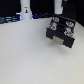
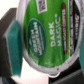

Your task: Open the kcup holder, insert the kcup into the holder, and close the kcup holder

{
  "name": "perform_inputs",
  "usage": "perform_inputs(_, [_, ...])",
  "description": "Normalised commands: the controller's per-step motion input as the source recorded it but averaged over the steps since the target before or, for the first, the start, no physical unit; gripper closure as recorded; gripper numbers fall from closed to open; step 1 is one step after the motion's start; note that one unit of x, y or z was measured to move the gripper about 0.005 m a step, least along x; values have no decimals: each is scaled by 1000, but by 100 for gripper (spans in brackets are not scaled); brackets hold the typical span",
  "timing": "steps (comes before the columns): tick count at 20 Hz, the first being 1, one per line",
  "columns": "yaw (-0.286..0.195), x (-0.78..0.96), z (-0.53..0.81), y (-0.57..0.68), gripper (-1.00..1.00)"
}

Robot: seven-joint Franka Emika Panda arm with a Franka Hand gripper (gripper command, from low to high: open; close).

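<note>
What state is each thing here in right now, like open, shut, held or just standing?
kcup: held between the fingers, green label filling the wrist view.
gripper: shut on the kcup, teal pad against its side.
kcup holder: on the table, tray with round slots looks pulled out; too blurred to be sure.
white bottle-shaped object: standing upright at the back, untouched.

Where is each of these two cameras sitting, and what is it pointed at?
Exterior view: off the arm, looking down across the white table at the kcup holder; the arm shows as a blur above it.
Wrist view: on the wrist, facing the kcup close up; one teal finger pad shows beside it.
Shared: nothing I can match for sure.
</note>
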Motion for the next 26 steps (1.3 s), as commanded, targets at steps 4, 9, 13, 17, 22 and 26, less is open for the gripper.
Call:
perform_inputs(4, [111,119,0,628,100])
perform_inputs(9, [118,-1,-37,471,100])
perform_inputs(13, [128,-1,-111,429,100])
perform_inputs(17, [103,143,-178,294,100])
perform_inputs(22, [62,68,-196,135,100])
perform_inputs(26, [1,-40,-201,-51,100])
